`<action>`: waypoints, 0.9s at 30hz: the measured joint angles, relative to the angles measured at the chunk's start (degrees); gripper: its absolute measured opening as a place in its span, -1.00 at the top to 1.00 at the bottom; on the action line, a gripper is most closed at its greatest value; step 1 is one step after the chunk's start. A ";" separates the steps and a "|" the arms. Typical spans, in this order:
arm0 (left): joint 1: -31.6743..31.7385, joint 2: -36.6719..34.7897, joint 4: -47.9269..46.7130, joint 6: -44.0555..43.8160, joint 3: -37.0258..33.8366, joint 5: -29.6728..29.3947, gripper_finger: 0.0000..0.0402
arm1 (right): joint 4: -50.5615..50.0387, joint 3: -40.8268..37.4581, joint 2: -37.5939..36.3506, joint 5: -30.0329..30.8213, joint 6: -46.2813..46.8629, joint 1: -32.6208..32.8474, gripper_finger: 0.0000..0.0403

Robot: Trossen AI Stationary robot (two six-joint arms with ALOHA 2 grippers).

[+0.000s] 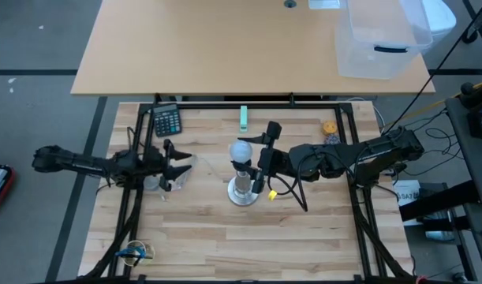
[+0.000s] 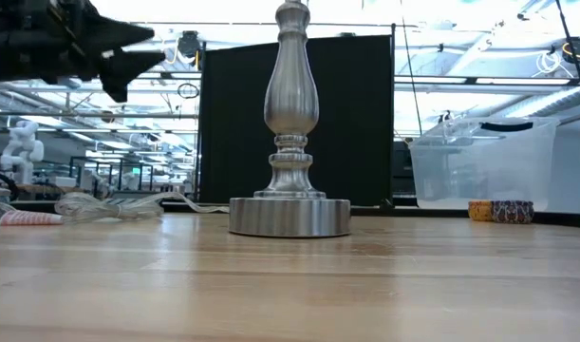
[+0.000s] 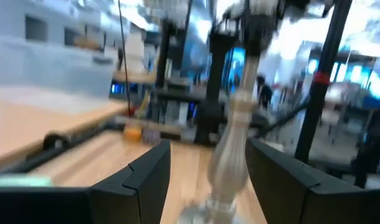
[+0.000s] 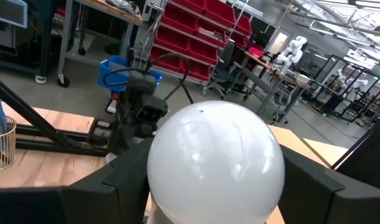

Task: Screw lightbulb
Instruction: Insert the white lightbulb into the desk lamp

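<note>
While lightbulb (image 1: 241, 150) sits atop silver stand (image 1: 242, 192) at table centre, I see right gripper (image 1: 263, 157) clasping its globe; left gripper (image 1: 180, 166) wide apart, left of stand.

- In the low view the silver stand (image 2: 290, 133) is cut off at the top edge, so its socket is out of sight.
- The left wrist view is blurred; the stand's base is cropped.
- The lightbulb (image 4: 215, 163) hides its own screw base.
</note>
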 joint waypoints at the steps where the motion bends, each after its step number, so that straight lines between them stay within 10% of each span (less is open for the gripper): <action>1: -0.47 1.23 0.20 0.30 0.01 -0.49 -0.05 | -0.01 0.00 0.00 0.01 0.01 0.00 -0.28; 9: -4.28 16.18 18.14 4.26 0.83 -1.33 -0.05 | -0.01 0.00 0.03 0.02 0.04 0.00 -0.28; 27: -6.35 51.47 19.45 9.37 24.21 -2.29 -0.05 | 0.35 -0.07 0.09 -0.09 0.04 0.02 -0.28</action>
